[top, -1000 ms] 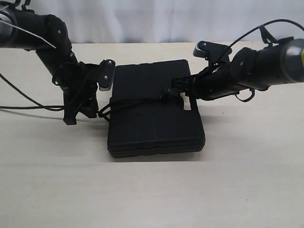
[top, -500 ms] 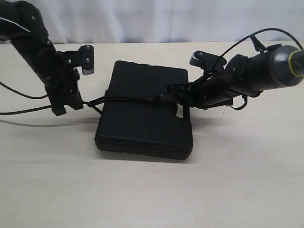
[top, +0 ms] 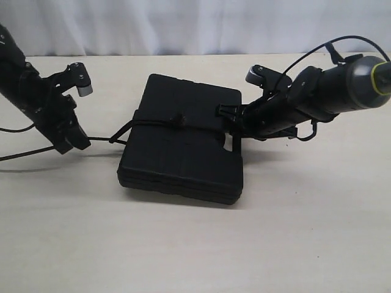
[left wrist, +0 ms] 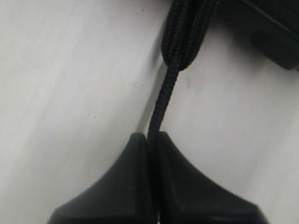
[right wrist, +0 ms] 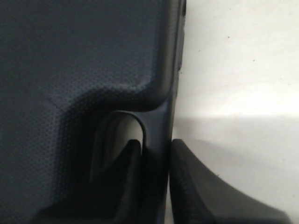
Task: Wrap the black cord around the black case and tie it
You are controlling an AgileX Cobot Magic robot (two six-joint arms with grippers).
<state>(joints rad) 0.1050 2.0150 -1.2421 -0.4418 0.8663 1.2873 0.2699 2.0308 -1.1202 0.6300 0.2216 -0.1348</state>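
Observation:
The black case (top: pixel 183 152) lies flat mid-table, turned slightly askew. The black cord (top: pixel 156 120) runs across its lid with a knot (top: pixel 179 118) near the middle and stretches off the case's left edge to my left gripper (top: pixel 85 143). In the left wrist view the left gripper (left wrist: pixel 153 140) is shut on a single strand of the cord (left wrist: pixel 163 100), which leads to a bundle of strands by the case (left wrist: pixel 275 37). My right gripper (top: pixel 231 122) is shut on the case's handle bar (right wrist: pixel 161 140), one finger inside the cut-out, the other outside.
The pale table (top: pixel 195 244) spreads around the case. A white curtain (top: pixel 195 24) hangs behind. Glossy arm cables trail off the left edge (top: pixel 18 152) and loop over the right arm (top: pixel 317 52).
My left gripper closed on the cord and pulled left, drawing it taut. The knot slid left across the lid. The case turned and shifted leftward, with the right gripper still holding its handle.

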